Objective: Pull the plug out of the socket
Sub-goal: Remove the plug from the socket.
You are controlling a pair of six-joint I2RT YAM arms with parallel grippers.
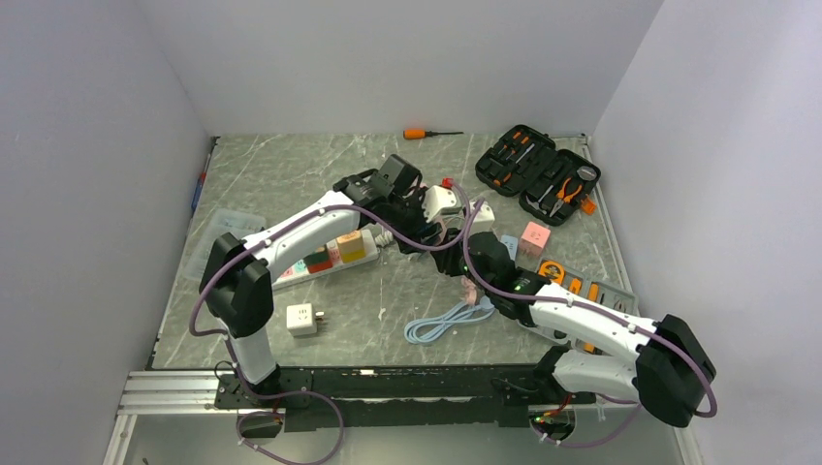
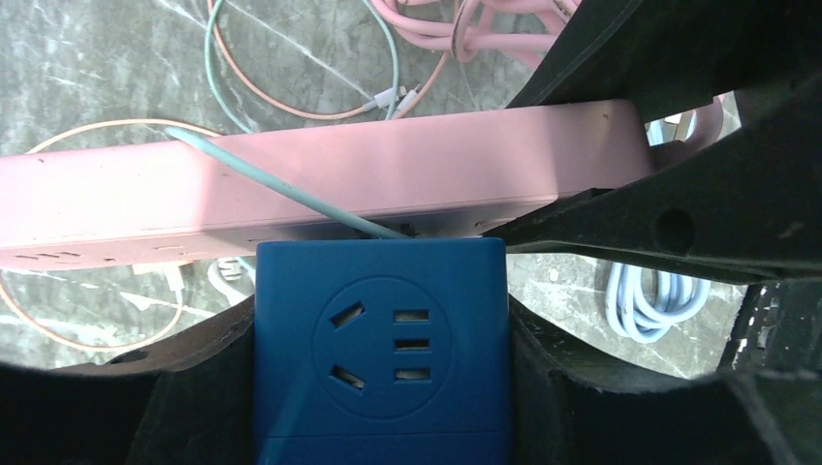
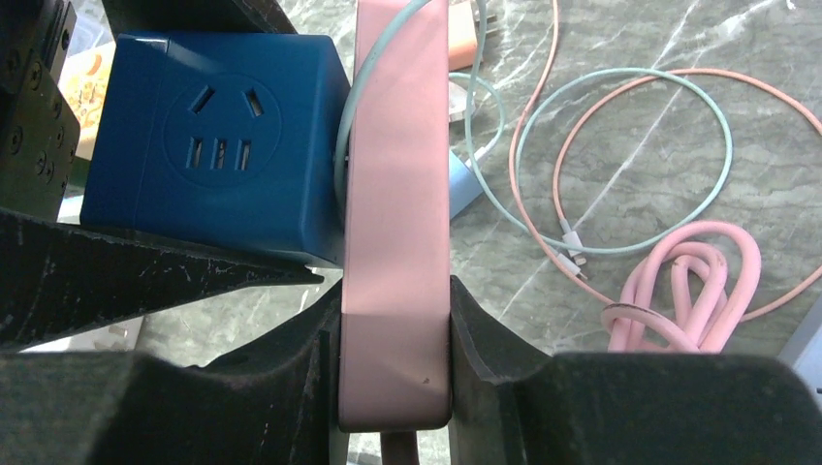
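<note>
Here left hand (image 2: 383,387) clamps blue cube plug (image 2: 383,334), right hand (image 3: 393,373) clamps pink socket (image 3: 397,194).

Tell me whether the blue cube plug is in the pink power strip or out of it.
In. Both wrist views show the blue cube plug pressed flush against the pink power strip, no prongs showing.

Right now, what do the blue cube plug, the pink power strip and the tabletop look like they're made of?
The blue cube plug: likely moulded plastic, matte, with crisp cut slots. The pink power strip: plastic too, smooth satin with a soft sheen. The tabletop: grey-green with white veins, marble-look; real stone or a printed surface, I cannot tell.
</note>
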